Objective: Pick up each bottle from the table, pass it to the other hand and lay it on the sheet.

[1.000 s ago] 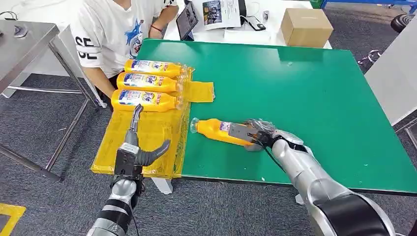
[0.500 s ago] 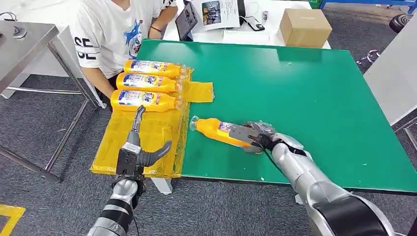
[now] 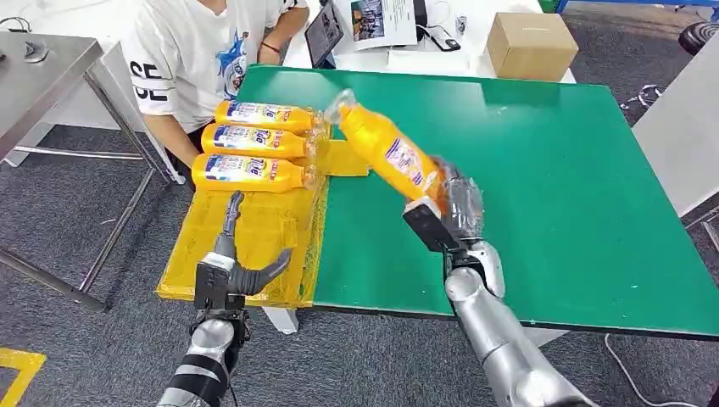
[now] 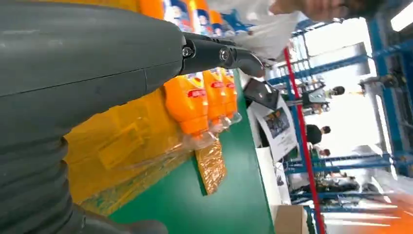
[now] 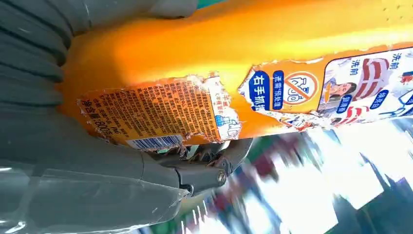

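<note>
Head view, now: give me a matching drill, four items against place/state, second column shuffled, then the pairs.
Column one:
1. right hand
2. left hand
3. cardboard box
4. three bottles

Column two:
A. lying side by side on the yellow sheet
B. grips the lifted bottle by its base, cap end tilted up
C. holds nothing, fingers apart, over the sheet's near edge
D. on the white table beyond the green table

Pairs: 1-B, 2-C, 3-D, 4-A

Three laid bottles point(image 3: 254, 140) fill the sheet's point(image 3: 254, 246) far end; its near half lies open.
</note>
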`<state>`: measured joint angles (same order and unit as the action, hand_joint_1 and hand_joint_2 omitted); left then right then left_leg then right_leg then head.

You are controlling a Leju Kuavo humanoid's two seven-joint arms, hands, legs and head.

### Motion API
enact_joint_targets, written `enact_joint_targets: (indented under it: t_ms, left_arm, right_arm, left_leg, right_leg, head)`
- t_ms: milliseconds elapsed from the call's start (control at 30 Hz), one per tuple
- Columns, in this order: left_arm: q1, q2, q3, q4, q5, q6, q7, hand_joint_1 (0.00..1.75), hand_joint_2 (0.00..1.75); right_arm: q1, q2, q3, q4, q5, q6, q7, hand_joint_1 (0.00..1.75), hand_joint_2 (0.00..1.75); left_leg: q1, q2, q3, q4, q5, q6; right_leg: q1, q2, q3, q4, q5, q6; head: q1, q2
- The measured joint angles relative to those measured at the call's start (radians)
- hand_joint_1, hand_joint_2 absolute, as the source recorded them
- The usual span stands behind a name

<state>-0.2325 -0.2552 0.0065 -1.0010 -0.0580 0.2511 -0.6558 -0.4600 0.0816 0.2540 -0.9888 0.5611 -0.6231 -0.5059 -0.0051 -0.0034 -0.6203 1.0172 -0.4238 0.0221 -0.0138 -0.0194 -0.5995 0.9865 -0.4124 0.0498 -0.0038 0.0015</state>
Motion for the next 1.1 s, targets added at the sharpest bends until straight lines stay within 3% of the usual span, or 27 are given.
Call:
enact_joint_targets:
  t_ms: [100, 233, 433, 600, 767, 1100]
  left_arm:
    - [0.001, -0.003, -0.01, -0.001, 0.038, -0.028, 0.023, 0.0, 1.75]
    - [0.0, -0.006, -0.026, -0.002, 0.078, -0.061, 0.044, 0.0, 1.75]
    - [0.003, -0.006, -0.051, -0.025, 0.146, -0.149, 0.085, 0.0, 1.75]
    - [0.027, -0.005, -0.09, -0.066, 0.341, -0.384, 0.193, 0.0, 1.75]
    - [0.058, 0.007, -0.153, -0.117, 0.475, -0.521, 0.248, 0.0, 1.75]
    - [0.069, 0.028, -0.23, -0.133, 0.557, -0.579, 0.279, 0.0, 1.75]
  right_arm:
    - [0.079, 0.025, -0.052, -0.199, -0.006, -0.066, -0.058, 1.75, 1.75]
    - [0.141, 0.058, -0.125, -0.33, -0.032, -0.073, -0.13, 1.75, 1.75]
    - [0.171, 0.076, -0.178, -0.378, -0.063, -0.073, -0.151, 1.75, 1.75]
    - [0.209, 0.075, -0.177, -0.368, -0.091, -0.017, -0.17, 1.75, 1.75]
    - [0.285, 0.079, -0.098, -0.341, -0.126, -0.006, -0.186, 1.75, 1.75]
    - [0.339, 0.122, 0.163, -0.172, -0.148, -0.013, -0.19, 1.75, 1.75]
  left_leg:
    - [0.0, 0.0, -0.002, 0.0, 0.0, 0.0]
    - [-0.002, 0.001, -0.002, 0.0, -0.001, 0.001]
    - [-0.002, 0.001, -0.002, 0.0, 0.0, 0.001]
    - [-0.001, 0.001, -0.002, 0.0, 0.0, 0.001]
    - [-0.001, 0.001, -0.004, 0.0, -0.001, 0.0]
    - [0.0, 0.001, -0.004, -0.001, -0.001, 0.0]
  right_leg:
    - [0.0, 0.0, -0.001, 0.0, 0.0, 0.0]
    - [-0.001, 0.001, -0.002, -0.001, 0.0, 0.0]
    - [-0.001, 0.001, -0.002, -0.001, 0.001, 0.0]
    - [-0.001, 0.0, -0.002, 0.0, 0.001, 0.0]
    - [-0.001, 0.0, -0.003, 0.0, 0.0, 0.0]
    - [0.0, 0.001, -0.004, 0.0, 0.0, 0.0]
  head:
    - [0.0, 0.0]
    - [0.0, 0.0]
    - [0.0, 0.0]
    - [0.0, 0.0]
    - [0.0, 0.0]
    - [0.0, 0.0]
